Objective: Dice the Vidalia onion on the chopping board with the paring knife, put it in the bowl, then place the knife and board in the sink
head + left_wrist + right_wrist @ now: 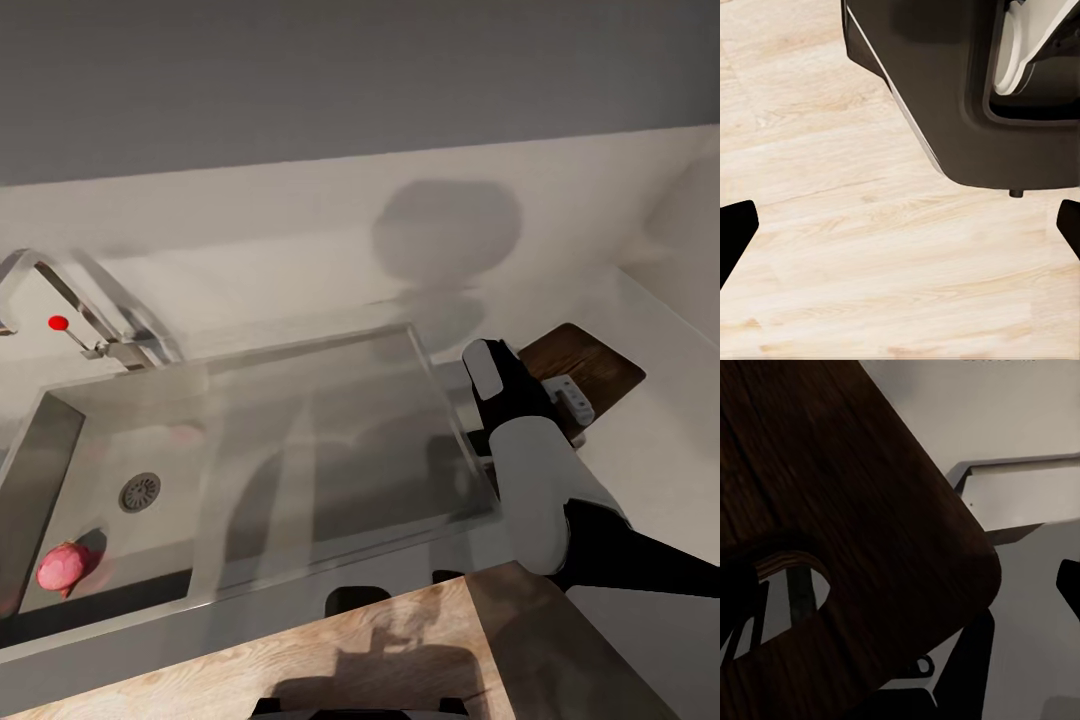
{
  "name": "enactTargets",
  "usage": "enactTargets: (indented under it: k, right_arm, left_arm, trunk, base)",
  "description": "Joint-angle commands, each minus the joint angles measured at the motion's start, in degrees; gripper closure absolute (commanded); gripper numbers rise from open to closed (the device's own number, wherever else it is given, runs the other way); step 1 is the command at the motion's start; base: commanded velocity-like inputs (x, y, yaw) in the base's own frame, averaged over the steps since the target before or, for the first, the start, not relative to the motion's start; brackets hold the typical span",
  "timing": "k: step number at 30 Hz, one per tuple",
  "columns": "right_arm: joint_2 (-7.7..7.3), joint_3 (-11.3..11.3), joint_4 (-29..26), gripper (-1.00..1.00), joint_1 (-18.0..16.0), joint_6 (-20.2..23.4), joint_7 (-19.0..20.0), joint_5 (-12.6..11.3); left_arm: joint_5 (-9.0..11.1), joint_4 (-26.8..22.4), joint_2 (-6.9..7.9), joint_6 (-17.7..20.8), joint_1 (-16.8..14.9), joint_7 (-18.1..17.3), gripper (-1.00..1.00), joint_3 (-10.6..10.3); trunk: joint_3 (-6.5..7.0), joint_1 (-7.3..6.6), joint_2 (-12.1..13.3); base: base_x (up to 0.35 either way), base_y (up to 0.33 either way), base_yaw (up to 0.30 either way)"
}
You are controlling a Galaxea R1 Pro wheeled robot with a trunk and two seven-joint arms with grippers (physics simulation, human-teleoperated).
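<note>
The right end effector [572, 397] hangs open over the brown wooden chopping board [590, 365] beside the steel sink [300, 450], with the pink onion [62, 567] still to fetch; the left end effector [900, 232] hangs spread.

Sink [300, 440]: set into the table [300, 250], left of the right jaws [572, 395] in the head view.
Onion [62, 568]: in the sink's basin, at its far left near corner — well apart from the right jaws.
Drain [140, 491]: in the basin floor, just behind the onion.
Tap [70, 300]: behind the basin, at its left end.
Chopping board [585, 370]: on the table right of the sink, directly under the right jaws — its handle slot [791, 585] close before them.
</note>
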Motion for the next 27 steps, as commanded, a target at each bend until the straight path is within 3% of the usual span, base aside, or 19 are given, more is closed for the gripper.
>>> enactTargets:
  k: [1, 12, 13, 27]
  right_arm:
    - [0.05, -0.3, 4.2, -1.00, 0.0, 0.0, 0.0, -0.1]
    - [0.05, -0.4, 4.7, -1.00, 0.0, 0.1, 0.0, -0.1]
    - [0.05, -0.4, 4.7, 1.00, 0.0, 0.1, 0.0, -0.1]
    - [0.05, -0.4, 4.7, 1.00, 0.0, 0.0, -0.2, -0.1]
  left_arm:
    - [0.0, -0.1, -0.01, -0.1, 0.0, 0.0, -1.00, 0.0]
    - [0.0, 0.0, -0.02, 0.0, 0.0, 0.0, -1.00, 0.0]
    - [0.0, 0.0, -0.02, 0.0, 0.0, 0.0, -1.00, 0.0]
    - [0.0, 0.0, -0.02, -0.1, 0.0, 0.0, -1.00, 0.0]
  trunk:
    - [-0.09, 0.05, -0.1]
    - [-0.09, 0.05, -0.1]
    - [-0.09, 0.05, -0.1]
    - [-0.09, 0.05, -0.1]
  base:
    - [0.000, 0.000, 0.000]
    - [0.000, 0.000, 0.000]
    - [0.000, 0.000, 0.000]
    - [0.000, 0.000, 0.000]
